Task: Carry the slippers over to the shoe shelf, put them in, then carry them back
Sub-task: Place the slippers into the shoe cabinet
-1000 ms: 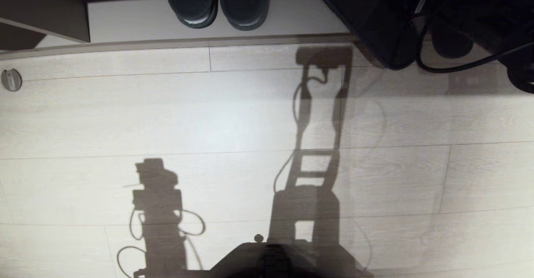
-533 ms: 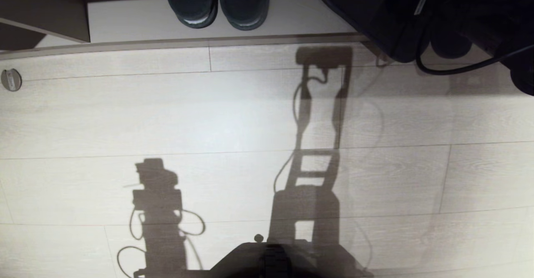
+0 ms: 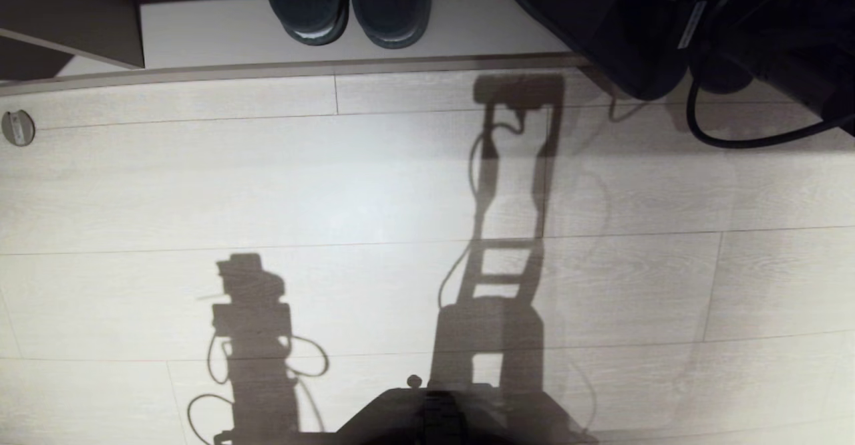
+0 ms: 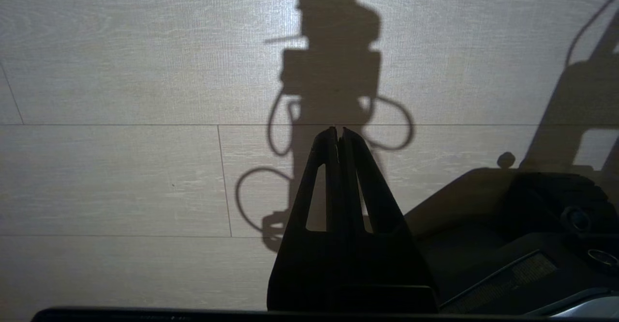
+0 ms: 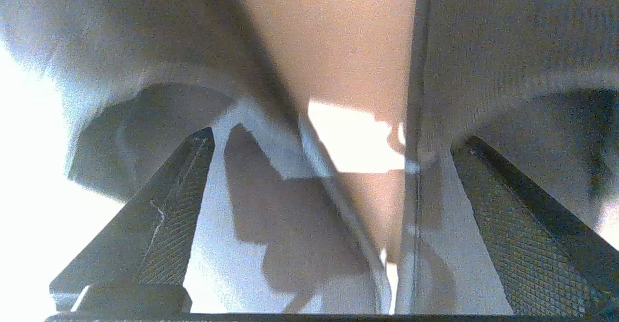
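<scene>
Right tool (image 5: 329,143) spread at shoe shelf (image 3: 334,31) | left tool (image 4: 338,131) closed, floorward

right gripper (image 5: 329,177) reaches forward with fingers spread wide; left gripper (image 4: 338,136) hangs parked, fingers together.

Prob. home entryway: pale wood-plank floor (image 3: 267,184), slippers (image 3: 347,11) on low shelf (image 3: 220,31).
</scene>
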